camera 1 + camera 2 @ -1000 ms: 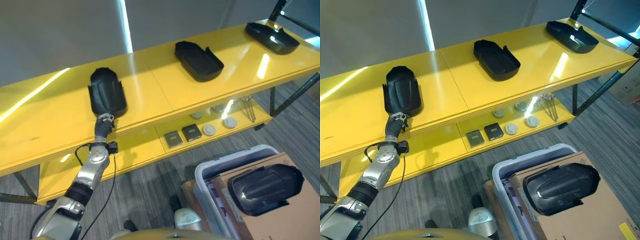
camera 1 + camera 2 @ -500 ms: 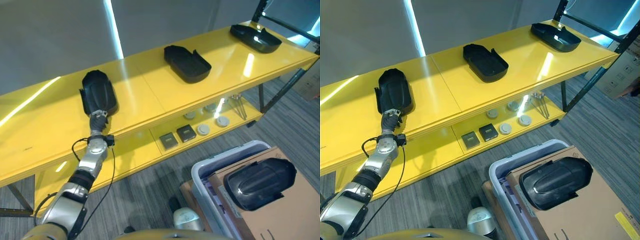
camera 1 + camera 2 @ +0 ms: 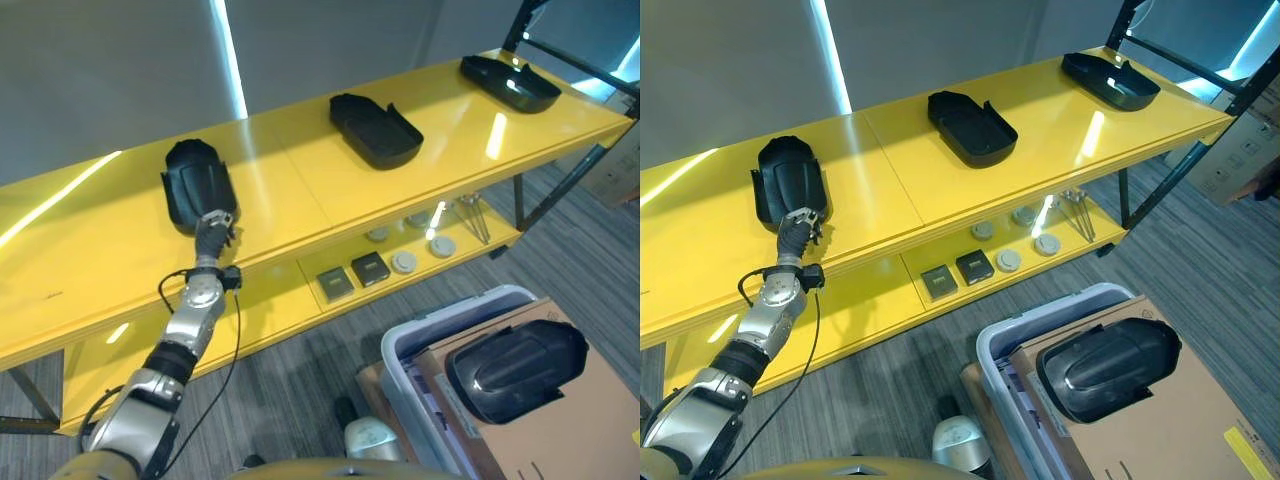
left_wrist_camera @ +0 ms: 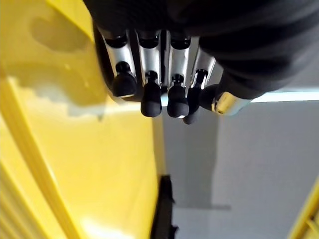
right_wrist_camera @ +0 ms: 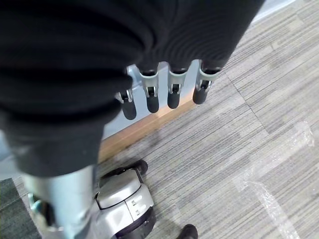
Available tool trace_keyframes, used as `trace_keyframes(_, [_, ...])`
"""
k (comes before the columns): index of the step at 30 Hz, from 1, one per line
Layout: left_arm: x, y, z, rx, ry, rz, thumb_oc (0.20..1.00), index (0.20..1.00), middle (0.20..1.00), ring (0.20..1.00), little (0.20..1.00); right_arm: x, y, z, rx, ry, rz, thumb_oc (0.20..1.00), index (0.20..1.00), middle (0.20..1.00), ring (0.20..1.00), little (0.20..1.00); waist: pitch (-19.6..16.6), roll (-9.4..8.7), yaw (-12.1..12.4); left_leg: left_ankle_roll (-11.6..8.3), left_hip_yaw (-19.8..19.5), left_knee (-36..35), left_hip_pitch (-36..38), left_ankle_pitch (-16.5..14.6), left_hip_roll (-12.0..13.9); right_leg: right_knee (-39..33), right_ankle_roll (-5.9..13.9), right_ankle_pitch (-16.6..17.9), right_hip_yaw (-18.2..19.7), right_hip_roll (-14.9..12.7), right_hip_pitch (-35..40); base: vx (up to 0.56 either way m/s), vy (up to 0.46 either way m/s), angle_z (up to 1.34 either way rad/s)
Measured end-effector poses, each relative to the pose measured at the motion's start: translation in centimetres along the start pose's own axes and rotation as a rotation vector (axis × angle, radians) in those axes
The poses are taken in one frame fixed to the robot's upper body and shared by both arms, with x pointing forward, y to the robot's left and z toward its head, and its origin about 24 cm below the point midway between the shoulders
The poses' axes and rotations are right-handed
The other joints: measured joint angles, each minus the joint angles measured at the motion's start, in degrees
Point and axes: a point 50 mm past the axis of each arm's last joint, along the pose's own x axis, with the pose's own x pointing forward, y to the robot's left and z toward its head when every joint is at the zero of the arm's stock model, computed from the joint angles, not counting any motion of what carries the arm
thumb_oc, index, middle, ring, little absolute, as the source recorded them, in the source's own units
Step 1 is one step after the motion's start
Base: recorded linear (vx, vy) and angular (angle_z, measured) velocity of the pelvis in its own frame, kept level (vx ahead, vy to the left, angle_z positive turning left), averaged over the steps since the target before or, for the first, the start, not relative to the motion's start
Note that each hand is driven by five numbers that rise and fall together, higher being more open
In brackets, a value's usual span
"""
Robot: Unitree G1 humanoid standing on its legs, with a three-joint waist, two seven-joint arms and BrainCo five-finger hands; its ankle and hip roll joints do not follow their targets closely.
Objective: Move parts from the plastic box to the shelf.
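While the left hand (image 3: 214, 226) sits at the near edge of the black moulded plastic part (image 3: 196, 195) on the yellow shelf top (image 3: 300, 170), upper left of frame, its fingers (image 4: 149, 99) look curled and nearly shut, gripping nothing as far as I can tell. Judgement: part is placed; back the hand off straight w/o snagging the rim. Next black part (image 3: 515, 368) lies on cardboard in the grey plastic box (image 3: 420, 340), lower right. Right hand (image 5: 159, 94) hangs loose over carpet, fingers slack.
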Motion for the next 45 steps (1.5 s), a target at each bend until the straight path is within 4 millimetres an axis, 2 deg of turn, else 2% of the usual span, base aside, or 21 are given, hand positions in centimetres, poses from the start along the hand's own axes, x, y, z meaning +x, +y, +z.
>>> trace_keyframes(1, [-0.5, -0.7, 0.6, -0.033, -0.027, -0.05, 1.0, 1.0, 1.0, 1.0, 1.0, 0.0, 0.0, 0.1, 0.0, -0.005, 0.001, 1.0, 1.0, 1.0, 1.0, 1.0, -0.09, 0.14, 0.43, 0.01, -0.11, 0.0, -0.08, -0.01, -0.03, 0.0, 0.0, 0.0, -0.09, -0.05, -0.01, -0.05, 0.044, 0.02])
trace_keyframes(6, [-3.0, -2.1, 2.9, -0.179, -0.114, -0.2, 1.0, 1.0, 1.0, 1.0, 1.0, 0.0, 0.0, 0.2, 0.002, -0.011, 0.0, 1.0, 1.0, 1.0, 1.0, 1.0, -0.59, 0.98, 2.53, 0.07, -0.51, -0.09, -0.22, 0.05, -0.1, -0.03, 0.0, 0.0, -0.51, -0.14, 0.09, -0.1, 0.022, 0.04])
trace_keyframes(9, [-4.6, -1.7, 3.9, -0.252, -0.147, -0.246, 1.0, 1.0, 1.0, 1.0, 1.0, 0.0, 0.0, 0.2, 0.001, -0.02, -0.001, 1.0, 1.0, 1.0, 1.0, 1.0, -1.18, 1.92, 4.21, 0.13, -1.07, -0.33, -0.59, 0.04, -0.12, -0.31, 0.07, -0.08, -1.19, -0.31, 0.12, -0.08, 0.029, 0.12])
trace_keyframes(13, [-6.3, -0.3, 3.3, -0.278, -0.123, -0.26, 1.0, 1.0, 1.0, 1.0, 1.0, 0.0, -0.1, 0.6, 0.052, -0.072, -0.006, 1.0, 1.0, 1.0, 1.0, 1.0, -2.0, 2.86, 6.91, 0.55, -2.82, -0.34, -1.09, 0.34, -0.56, -0.38, 0.58, -0.53, -2.21, -0.89, 0.53, -0.1, 0.013, 0.23])
trace_keyframes(16, [-7.2, 1.2, 3.6, -0.259, -0.136, -0.254, 1.0, 1.0, 1.0, 1.0, 1.0, -0.5, 0.7, 4.4, 0.122, -0.28, 0.035, 1.0, 1.0, 1.0, 1.0, 1.0, -2.0, 2.15, 7.99, 0.77, -3.77, 1.52, -1.78, 0.09, -0.83, -0.38, 0.24, -0.74, -1.73, -0.84, 0.22, -0.15, 0.046, -0.05])
trace_keyframes(18, [-8.1, 2.3, 4.2, -0.245, -0.161, -0.244, 1.0, 1.0, 1.0, 1.0, 1.0, -3.1, 1.3, 10.3, 0.154, -0.562, 0.082, 1.0, 1.0, 1.0, 1.0, 1.0, -1.7, 0.7, 9.19, 1.17, -11.64, 7.01, -3.81, -2.01, -1.66, -0.35, -0.36, 0.1, 2.3, -0.91, -0.94, -0.2, 0.116, -0.77])
trace_keyframes(20, [-9.1, 3.6, 4.7, -0.237, -0.183, -0.205, 1.0, 1.0, 1.0, 1.0, 1.0, -8.4, 1.6, 17.3, 0.14, -0.904, 0.153, 1.0, 1.0, 1.0, 1.0, 1.0, -1.89, -0.71, 11.31, 4.39, -25.75, 11.07, -6.39, -6.16, -4.71, -0.06, -0.48, 1.32, 9.24, -1.81, -3.43, -0.25, 0.21, -1.38])
trace_keyframes(21, [-9.2, 3.9, 4.9, -0.237, -0.196, -0.202, 1.0, 1.0, 1.0, 1.0, 1.0, -10.6, 1.5, 19.5, 0.138, -1.009, 0.174, 1.0, 1.0, 1.0, 1.0, 1.0, -1.98, -0.95, 11.18, 4.34, -28.05, 12.21, -7.37, -7.38, -5.56, -0.06, 0.16, 1.95, 10.83, -1.81, -4.27, -0.32, 0.299, -1.56])
trace_keyframes(22, [-9.2, 4.7, 5.5, -0.23, -0.226, -0.192, 1.0, 1.0, 1.0, 1.0, 1.0, -16.7, 1.1, 22.9, 0.121, -1.256, 0.241, 1.0, 1.0, 1.0, 1.0, 1.0, -1.83, -1.53, 11.76, 5.55, -31.18, 14.58, -8.43, -10.67, -8.71, 0.0, 2.1, 3.63, 14.71, -1.79, -6.48, -0.23, 0.223, -1.28])
trace_keyframes(24, [-8.8, 5.5, 5.8, -0.211, -0.231, -0.174, 1.0, 1.0, 1.0, 1.0, 1.0, -18.9, 0.6, 24.2, 0.151, -1.353, 0.287, 1.0, 1.0, 1.0, 1.0, 1.0, -3.0, -5.19, 10.82, 5.62, -27.82, 15.55, -9.27, -10.33, -10.14, -0.14, 3.3, 2.42, 15.42, -3.5, -8.0, -0.29, 0.275, -0.89])
trace_keyframes(27, [-8.1, 5.2, 6.3, -0.193, -0.24, -0.206, 1.0, 1.0, 1.0, 1.0, 1.0, -19.2, -0.2, 24.4, 0.177, -1.343, 0.303, 1.0, 1.0, 1.0, 1.0, 1.0, -2.86, -8.14, 9.65, 7.15, -25.03, 20.11, -11.6, -11.16, -11.61, 0.2, 5.63, -2.75, 15.48, -5.06, -9.75, -0.27, 0.226, -0.5])
trace_keyframes(28, [-7.7, 5.0, 6.3, -0.194, -0.234, -0.221, 1.0, 1.0, 1.0, 1.0, 1.0, -19.5, -0.6, 24.4, 0.21, -1.355, 0.315, 1.0, 1.0, 1.0, 1.0, 1.0, -1.95, -7.5, 8.91, 8.32, -21.98, 22.06, -13.35, -11.56, -10.78, 1.74, 5.68, -4.83, 13.52, -6.08, -11.81, -0.27, 0.212, -0.81])
trace_keyframes(30, [-7.5, 4.9, 5.9, -0.198, -0.217, -0.219, 1.0, 1.0, 1.0, 1.0, 1.0, -20.1, -0.5, 24.4, 0.222, -1.376, 0.33, 1.0, 1.0, 1.0, 1.0, 1.0, -1.46, -6.85, 8.31, 9.5, -19.73, 22.3, -13.32, -11.36, -10.48, 2.34, 5.97, -4.76, 10.55, -6.11, -11.95, -0.27, 0.185, -0.9])
trace_keyframes(31, [-7.4, 4.4, 5.8, -0.203, -0.209, -0.236, 1.0, 1.0, 1.0, 1.0, 1.0, -21.7, -0.6, 24.5, 0.249, -1.472, 0.299, 1.0, 1.0, 1.0, 1.0, 1.0, -0.86, -6.05, 7.92, 10.7, -15.83, 21.42, -12.88, -10.58, -10.52, 3.6, 6.04, -5.51, 5.85, -6.88, -12.09, -0.27, 0.148, -1.0])
trace_keyframes(33, [-7.2, 3.8, 5.7, -0.219, -0.199, -0.249, 1.0, 1.0, 1.0, 1.0, 1.0, -23.8, -1.1, 24.7, 0.251, -1.582, 0.239, 1.0, 1.0, 1.0, 1.0, 1.0, 0.53, -4.09, 7.82, 11.9, -12.84, 20.65, -12.93, -9.74, -10.31, 4.44, 6.03, -5.56, 0.47, -8.13, -11.48, -0.29, 0.12, -0.99])
trace_keyframes(35, [-7.2, 3.4, 5.4, -0.242, -0.188, -0.25, 1.0, 1.0, 1.0, 1.0, 1.0, -25.9, -1.3, 24.9, 0.235, -1.695, 0.168, 1.0, 1.0, 1.0, 1.0, 1.0, 2.48, -1.77, 8.36, 13.13, -6.55, 16.08, -11.46, -6.77, -9.46, 10.12, 6.26, -5.36, -9.73, -10.58, -11.99, -0.36, 0.093, -1.37])
trace_keyframes(37, [-7.2, 3.4, 5.5, -0.241, -0.189, -0.253, 1.0, 1.0, 1.0, 1.0, 1.0, -26.1, -1.2, 25.1, 0.227, -1.715, 0.147, 1.0, 1.0, 1.0, 1.0, 1.0, 3.0, -0.93, 9.1, 13.25, -4.18, 13.08, -10.7, -5.2, -9.3, 16.39, 6.41, -5.4, -11.49, -11.96, -13.45, -0.25, 0.021, -0.93])
trace_keyframes(39, [-6.8, 3.1, 6.3, -0.248, -0.216, -0.271, 1.0, 1.0, 1.0, 1.0, 1.0, -25.5, -1.4, 25.0, 0.235, -1.69, 0.094, 1.0, 1.0, 1.0, 1.0, 1.0, 3.26, -0.43, 9.53, 11.96, -2.38, 9.1, -11.3, -2.88, -8.52, 26.15, 6.64, -6.19, -11.23, -12.75, -12.61, -0.2, -0.05, -0.84])
trace_keyframes(42, [-6.6, 3.2, 6.7, -0.242, -0.224, -0.278, 1.0, 1.0, 1.0, 1.0, 1.0, -25.5, -1.5, 24.9, 0.255, -1.694, 0.078, 1.0, 1.0, 1.0, 1.0, 1.0, 3.24, -0.18, 10.43, 10.77, -1.22, 9.17, -13.06, -2.78, -5.98, 29.2, 5.62, -9.43, -13.84, -12.99, -9.53, -0.13, -0.183, -0.65])
trace_keyframes(44, [-6.5, 3.3, 7.0, -0.222, -0.226, -0.285, 1.0, 1.0, 1.0, 1.0, 1.0, -24.8, -1.3, 24.9, 0.297, -1.674, 0.072, 1.0, 1.0, 1.0, 1.0, 1.0, 2.56, -1.78, 13.01, 7.48, -0.04, 8.79, -13.26, -1.83, -3.08, 25.7, 2.28, -12.67, -19.82, -13.5, -4.3, -0.09, -0.3, -1.02])
trace_keyframes(45, [-6.5, 3.7, 7.0, -0.2, -0.223, -0.279, 1.0, 1.0, 1.0, 1.0, 1.0, -24.7, -0.8, 25.0, 0.314, -1.673, 0.09, 1.0, 1.0, 1.0, 1.0, 1.0, 1.96, -3.46, 14.53, 5.9, 0.41, 9.35, -13.41, -1.64, -3.32, 20.93, 3.52, -13.06, -22.07, -14.34, -3.19, -0.02, -0.423, -1.34])
